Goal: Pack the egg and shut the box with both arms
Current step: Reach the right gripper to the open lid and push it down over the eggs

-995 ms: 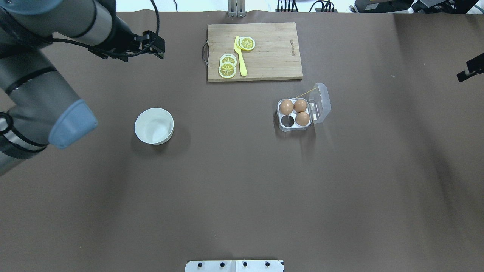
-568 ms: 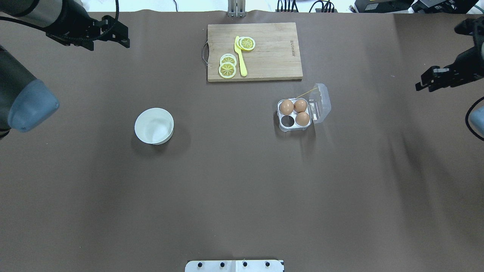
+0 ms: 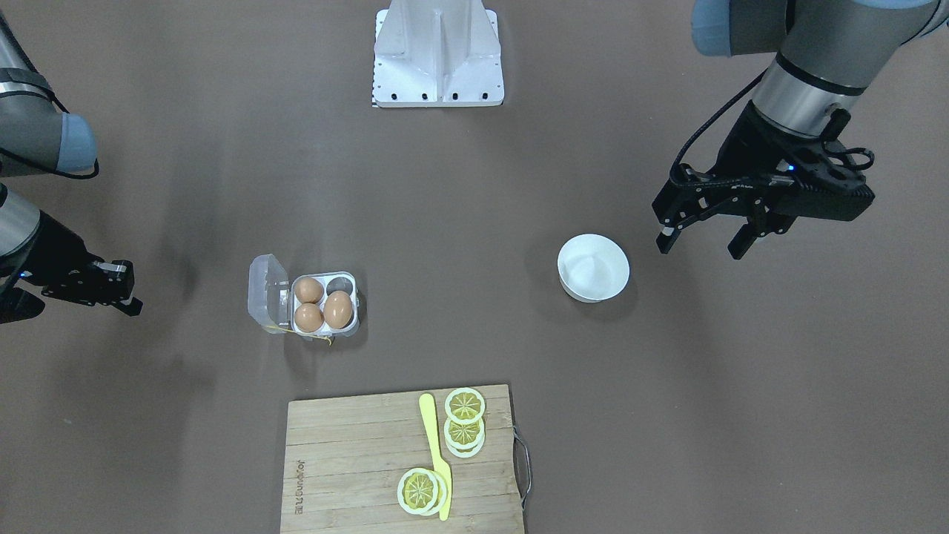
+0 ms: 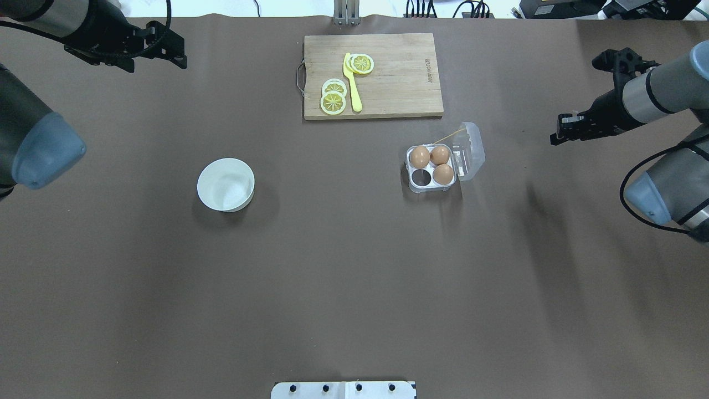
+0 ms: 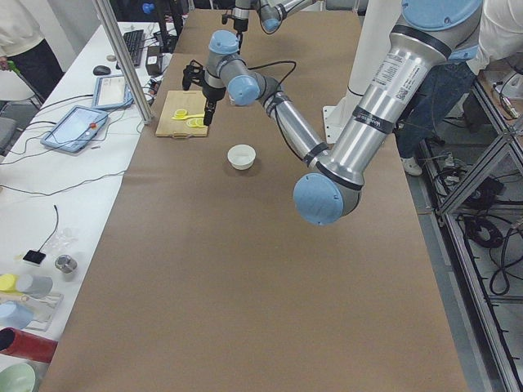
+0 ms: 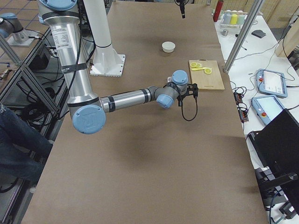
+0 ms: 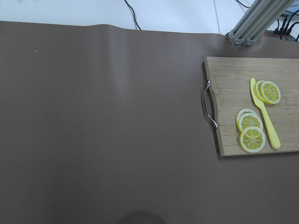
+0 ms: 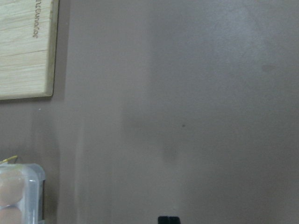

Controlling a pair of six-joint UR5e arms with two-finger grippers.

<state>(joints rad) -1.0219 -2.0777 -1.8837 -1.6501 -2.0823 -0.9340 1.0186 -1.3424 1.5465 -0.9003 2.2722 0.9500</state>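
Observation:
The clear box [image 4: 431, 183] stands open right of the table's middle, with its lid [image 4: 469, 152] laid back to the right. It holds three brown eggs. The longer egg [image 4: 420, 157] sits in the far left cell, and it also shows in the front-facing view [image 3: 338, 309]. The near left cell [image 4: 421, 177] is empty. My right gripper [image 4: 559, 133] hovers shut and empty well to the right of the box. My left gripper [image 3: 699, 248] is open and empty at the far left, away from the box. The box corner [image 8: 21, 196] shows in the right wrist view.
A white bowl [image 4: 226, 184] stands empty left of centre. A wooden cutting board [image 4: 399, 77] with lemon slices [image 4: 333, 97] and a yellow knife [image 4: 352, 83] lies at the far edge, just behind the box. The robot's base plate [image 4: 343, 390] is at the near edge.
My left gripper has pulled away to the far left. My right arm has come in from the right edge toward the box. The box and eggs have not moved.

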